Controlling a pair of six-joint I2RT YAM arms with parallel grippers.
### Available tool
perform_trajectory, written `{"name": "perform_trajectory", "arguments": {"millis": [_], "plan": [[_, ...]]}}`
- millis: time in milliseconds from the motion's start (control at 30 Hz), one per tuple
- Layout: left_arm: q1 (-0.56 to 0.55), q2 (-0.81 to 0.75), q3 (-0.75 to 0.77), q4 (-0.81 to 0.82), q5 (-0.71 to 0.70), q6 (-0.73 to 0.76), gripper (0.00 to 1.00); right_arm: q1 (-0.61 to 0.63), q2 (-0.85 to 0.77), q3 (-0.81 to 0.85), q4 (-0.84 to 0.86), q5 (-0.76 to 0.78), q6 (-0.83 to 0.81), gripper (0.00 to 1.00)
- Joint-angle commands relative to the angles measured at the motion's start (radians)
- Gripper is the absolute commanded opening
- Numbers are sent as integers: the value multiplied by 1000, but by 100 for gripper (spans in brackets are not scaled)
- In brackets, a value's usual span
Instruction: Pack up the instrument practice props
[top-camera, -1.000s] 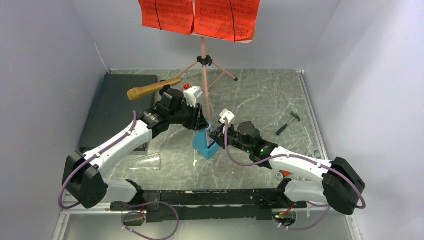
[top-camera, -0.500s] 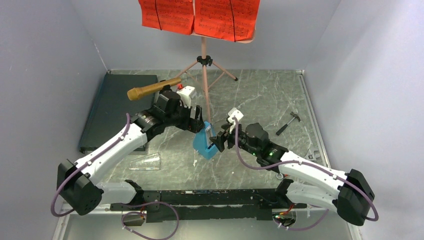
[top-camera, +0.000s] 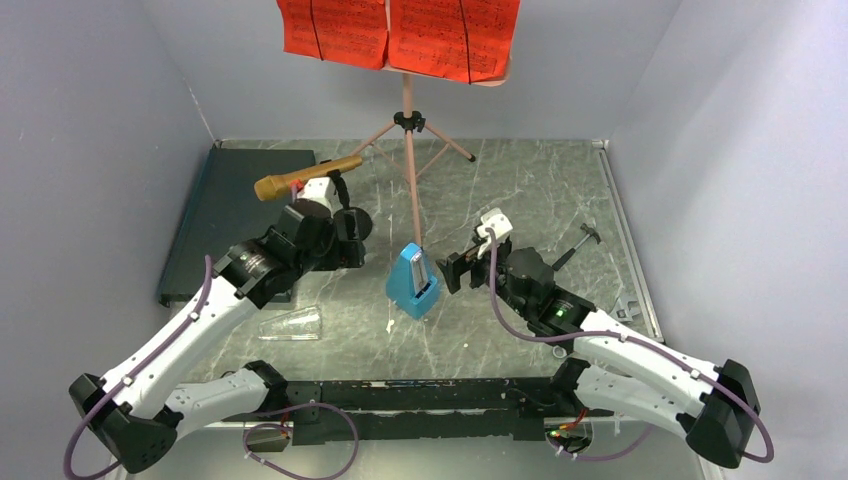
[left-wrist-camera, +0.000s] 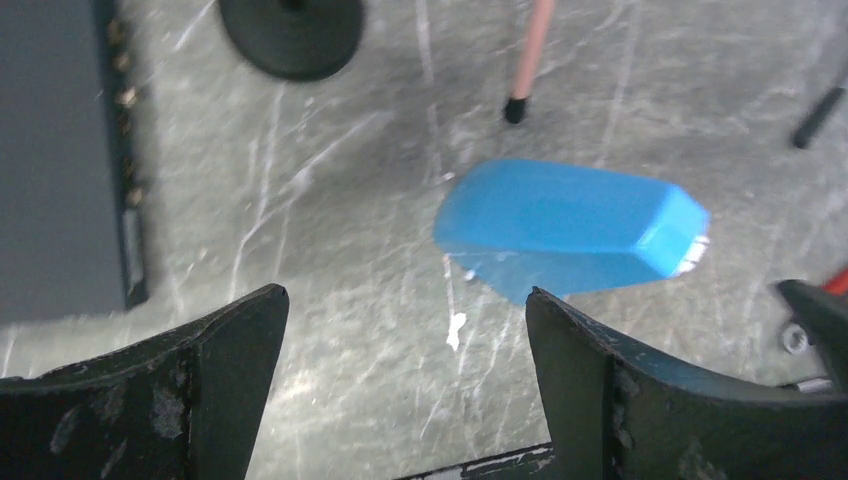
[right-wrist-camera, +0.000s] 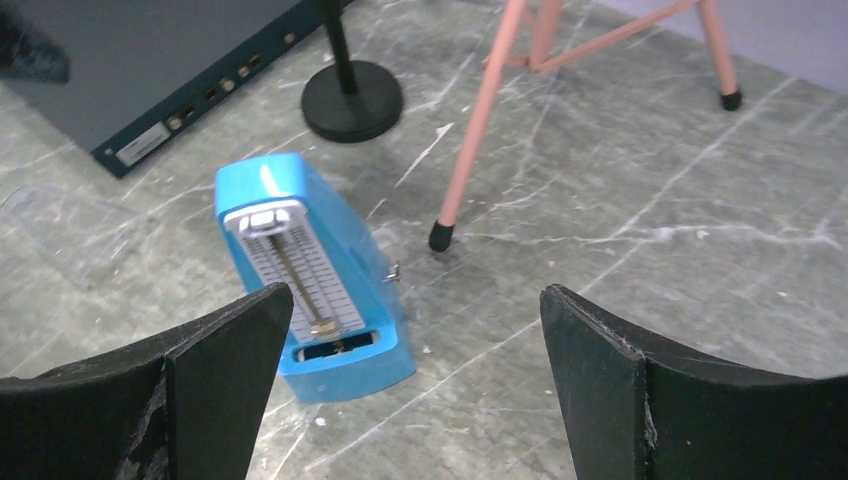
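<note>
The blue metronome (top-camera: 412, 283) stands free on the marble table, between my two grippers; it also shows in the left wrist view (left-wrist-camera: 570, 225) and the right wrist view (right-wrist-camera: 310, 270). My left gripper (top-camera: 347, 250) (left-wrist-camera: 405, 310) is open and empty, to the metronome's left. To its right my right gripper (top-camera: 456, 271) (right-wrist-camera: 415, 310) is open and empty too. The gold microphone (top-camera: 300, 177) leans on its black round base (right-wrist-camera: 352, 100). Red sheet-music pages (top-camera: 400, 35) sit on the pink tripod stand (top-camera: 408, 150).
A flat dark case (top-camera: 235, 215) lies at the left. A small hammer (top-camera: 576, 246) lies behind my right arm. A clear plastic cone (top-camera: 290, 323) lies near the left arm. One stand leg (right-wrist-camera: 480, 130) ends just behind the metronome.
Both grippers opened wide and drew back from the metronome, the left one leftward and the right one rightward. The metronome now stands alone where they held it.
</note>
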Motion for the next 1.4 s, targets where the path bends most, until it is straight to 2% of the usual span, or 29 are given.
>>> {"name": "perform_trajectory", "arguments": {"millis": [0,133,267,433,733,867,1100,1367], "plan": [[3,-9,-11,-230,-187,-235,94,2,-21,74,-26,138,-4,100],[9,-10,-41,-366,-244,-446,94,1,-36,79,-29,182,-4,100],[37,-8,-89,-457,-227,-640,94,0,-41,78,-43,178,4,100],[92,-39,-158,-539,-192,-791,94,0,-76,40,-43,158,21,100],[317,-45,-283,-489,-34,-777,94,1,-108,-16,-27,116,21,100],[355,-66,-357,-448,-20,-833,94,0,-99,-22,-19,83,17,100],[449,-79,-489,-262,17,-909,94,1,-73,-21,-13,32,-3,100],[476,-26,-480,-197,-26,-965,94,0,-41,-16,-8,13,-12,100]]}}
